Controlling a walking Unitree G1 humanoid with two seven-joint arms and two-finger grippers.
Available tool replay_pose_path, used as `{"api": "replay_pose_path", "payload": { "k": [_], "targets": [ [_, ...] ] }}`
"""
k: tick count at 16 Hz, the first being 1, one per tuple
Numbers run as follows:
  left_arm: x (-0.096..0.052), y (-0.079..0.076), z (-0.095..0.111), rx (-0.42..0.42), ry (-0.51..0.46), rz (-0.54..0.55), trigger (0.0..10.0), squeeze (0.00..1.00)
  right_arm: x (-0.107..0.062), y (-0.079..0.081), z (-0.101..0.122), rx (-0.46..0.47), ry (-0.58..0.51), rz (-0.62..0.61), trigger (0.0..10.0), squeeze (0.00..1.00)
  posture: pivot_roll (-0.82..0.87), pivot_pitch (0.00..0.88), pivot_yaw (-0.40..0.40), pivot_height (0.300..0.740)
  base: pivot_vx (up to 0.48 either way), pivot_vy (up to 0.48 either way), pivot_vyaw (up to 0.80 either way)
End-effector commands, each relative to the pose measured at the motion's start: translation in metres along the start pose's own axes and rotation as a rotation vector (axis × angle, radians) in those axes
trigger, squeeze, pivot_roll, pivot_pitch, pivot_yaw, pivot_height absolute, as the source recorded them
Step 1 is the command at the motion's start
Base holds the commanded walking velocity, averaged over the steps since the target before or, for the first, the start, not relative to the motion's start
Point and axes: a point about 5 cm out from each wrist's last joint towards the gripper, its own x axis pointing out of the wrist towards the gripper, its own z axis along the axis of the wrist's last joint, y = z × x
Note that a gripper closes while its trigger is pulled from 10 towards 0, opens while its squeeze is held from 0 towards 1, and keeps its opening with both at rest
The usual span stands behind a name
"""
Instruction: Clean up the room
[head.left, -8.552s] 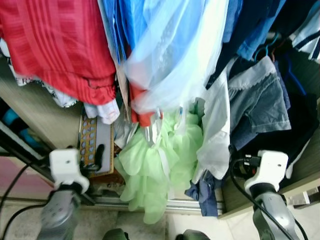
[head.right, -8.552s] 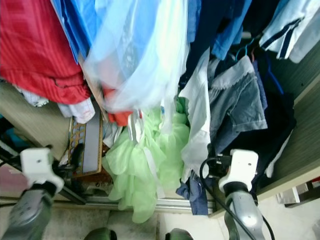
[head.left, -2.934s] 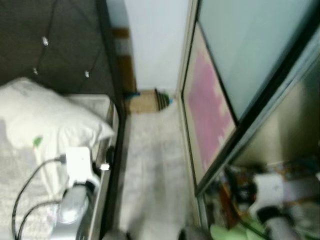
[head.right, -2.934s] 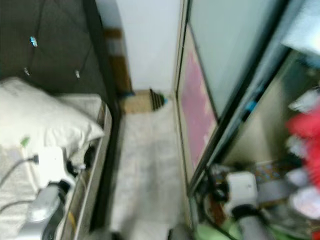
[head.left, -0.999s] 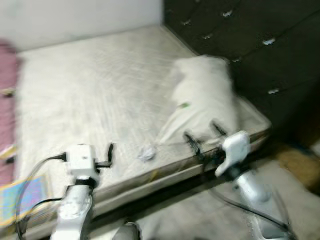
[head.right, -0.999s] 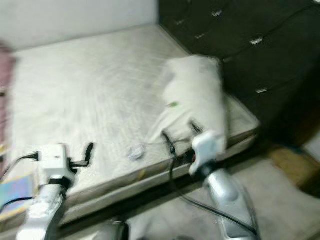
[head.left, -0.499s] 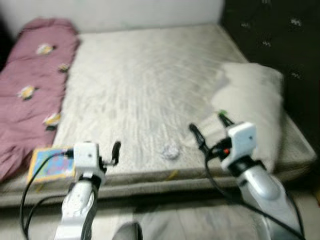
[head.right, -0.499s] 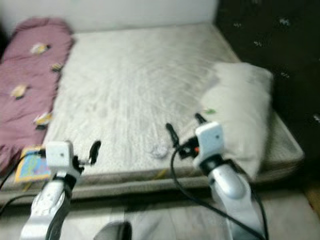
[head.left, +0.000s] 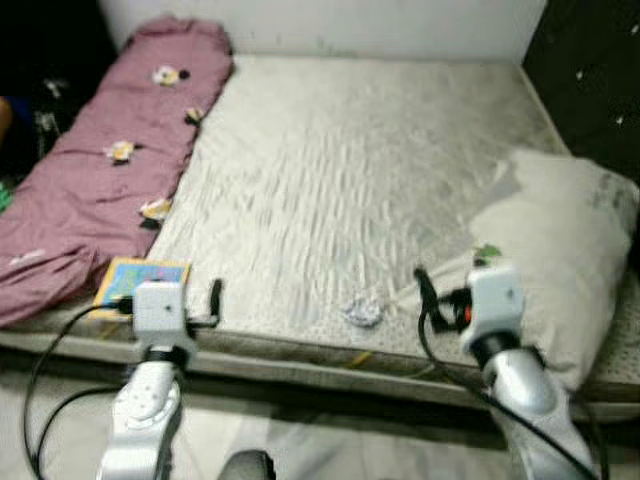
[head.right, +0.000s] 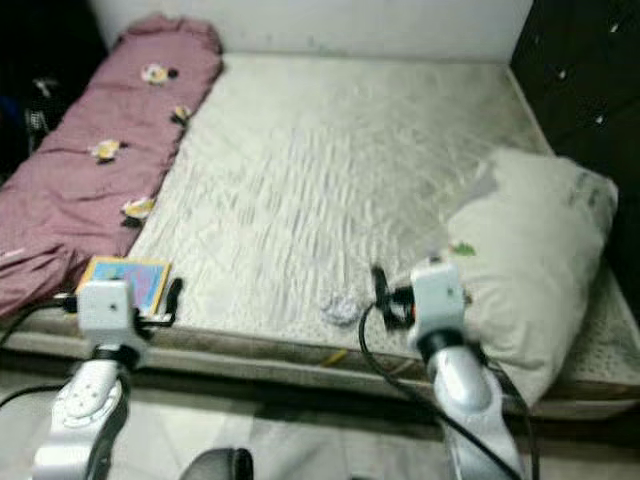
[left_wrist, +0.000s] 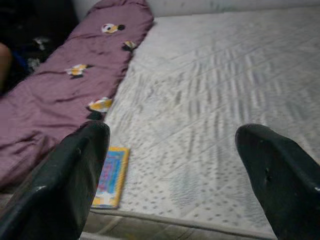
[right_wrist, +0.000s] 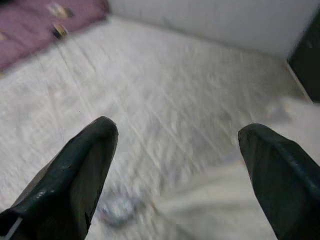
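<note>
Likely light, crushable: small crumpled white paper wad (head.left: 362, 311) beside cream pillow (head.left: 560, 260); pinch anywhere. Left gripper (left_wrist: 170, 165), right gripper (right_wrist: 175, 165) spread, empty.

Mauve blanket (head.left: 95, 190) with small flower prints, pale grey quilted mattress (head.left: 330, 180), off-white pillow (head.left: 565, 260), blue-yellow book (head.left: 135, 280)

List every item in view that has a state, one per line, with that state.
Left gripper: open, held above the near edge of the bed, holding nothing.
Right gripper: open, over the mattress, holding nothing.
Mattress: bare, no sheet.
Pillow: lying flat at the head end.
Pink blanket: bunched along the left side.
Crumpled wrapper: lying loose near the mattress edge.
Book: closed, flat at the corner.
</note>
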Motion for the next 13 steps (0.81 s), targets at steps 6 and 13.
{"api": "replay_pose_path", "payload": {
  "k": [6,13],
  "targets": [
    [0.018,0.0,0.009,0.012,-0.038,-0.031,10.0,0.0,0.015,-0.016,-0.018,-0.004,0.072,-0.044,10.0,0.0,-0.04,0.088,0.052,0.74,0.0,0.0,0.0],
    [0.029,-0.008,0.002,-0.016,-0.031,-0.027,10.0,0.0,0.018,-0.013,-0.028,0.217,-0.011,-0.187,10.0,0.0,-0.04,0.014,0.063,0.74,0.0,0.0,0.0]
  ]
}}
